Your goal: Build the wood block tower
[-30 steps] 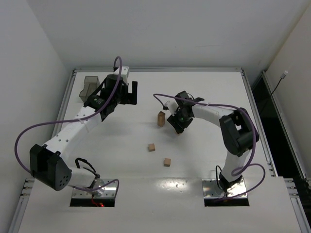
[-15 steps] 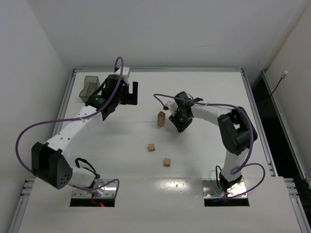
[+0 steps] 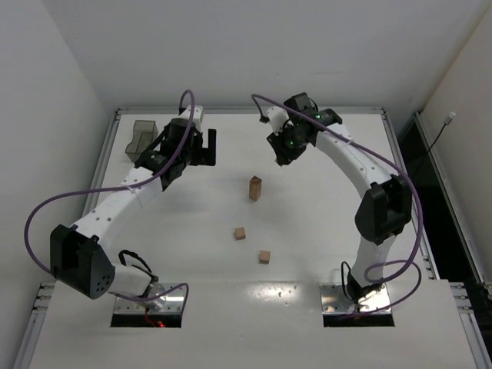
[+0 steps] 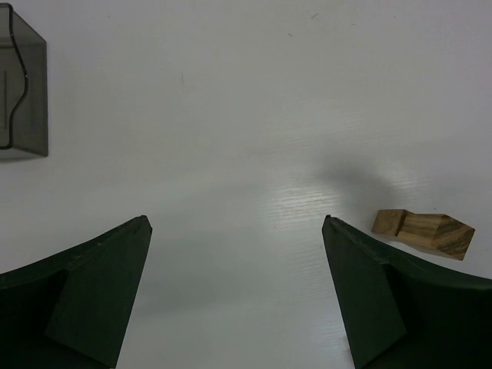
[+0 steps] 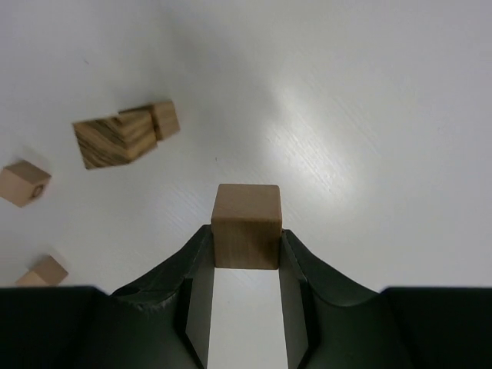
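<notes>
Far back, right arm [image 3: 361, 165] outstretched, right tool [image 5: 246, 238] clenched on a wood block [image 5: 246, 211]; left tool [image 4: 236, 231] agape.

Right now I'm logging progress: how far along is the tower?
Done: the tower looks two blocks tall. In hand: the right fingers are shut on a block, apart from the tower. Left: stacking it, then the two loose blocks. The left fingers are open, holding nothing.
</notes>
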Available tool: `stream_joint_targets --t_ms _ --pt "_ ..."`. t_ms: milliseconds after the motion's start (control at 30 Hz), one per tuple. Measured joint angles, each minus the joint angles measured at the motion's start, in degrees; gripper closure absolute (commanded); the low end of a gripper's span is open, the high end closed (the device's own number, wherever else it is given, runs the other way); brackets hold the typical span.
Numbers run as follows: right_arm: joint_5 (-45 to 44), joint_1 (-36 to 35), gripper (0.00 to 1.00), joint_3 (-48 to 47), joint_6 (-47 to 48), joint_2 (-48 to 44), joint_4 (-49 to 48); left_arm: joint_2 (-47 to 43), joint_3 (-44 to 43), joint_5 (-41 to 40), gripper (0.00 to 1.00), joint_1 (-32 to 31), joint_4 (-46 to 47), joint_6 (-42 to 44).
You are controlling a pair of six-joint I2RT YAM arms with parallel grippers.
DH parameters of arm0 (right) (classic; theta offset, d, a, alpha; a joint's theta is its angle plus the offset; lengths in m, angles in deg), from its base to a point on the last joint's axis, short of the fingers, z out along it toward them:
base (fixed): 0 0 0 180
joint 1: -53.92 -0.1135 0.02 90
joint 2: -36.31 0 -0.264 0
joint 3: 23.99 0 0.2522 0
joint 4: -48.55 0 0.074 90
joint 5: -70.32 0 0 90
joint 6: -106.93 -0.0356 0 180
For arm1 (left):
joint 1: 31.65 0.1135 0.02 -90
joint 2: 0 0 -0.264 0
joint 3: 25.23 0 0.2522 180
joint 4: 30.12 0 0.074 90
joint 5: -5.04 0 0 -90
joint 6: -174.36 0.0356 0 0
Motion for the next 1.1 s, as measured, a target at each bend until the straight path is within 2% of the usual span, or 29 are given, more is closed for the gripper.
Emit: stream_joint_targets --t_ms 233,400,600,767,1100 --pt "6.3 -0.4 1.00 -6.7 2.9 3.0 9.6 0.0 0.3 -1.0 0.09 2.3 -0.3 -0.2" --pt "7.6 -3.0 1.00 -9.8 4.5 5.2 13.8 0.0 0.3 -1.0 0.09 2.9 -0.3 -0.2" --pt "6.5 -7.6 1.00 -14.4 6.3 5.2 14.6 0.0 0.3 -1.0 0.09 3.0 -0.2 -0.2" --pt "4.4 -10.9 1.00 -14.6 7.3 5.2 14.7 0.0 0.3 -1.5 0.09 3.5 -0.3 -0.5" --pt "1.7 -12.9 1.00 -16.3 7.7 8.0 14.7 0.0 0.3 -1.7 0.09 11.0 -0.3 -1.7"
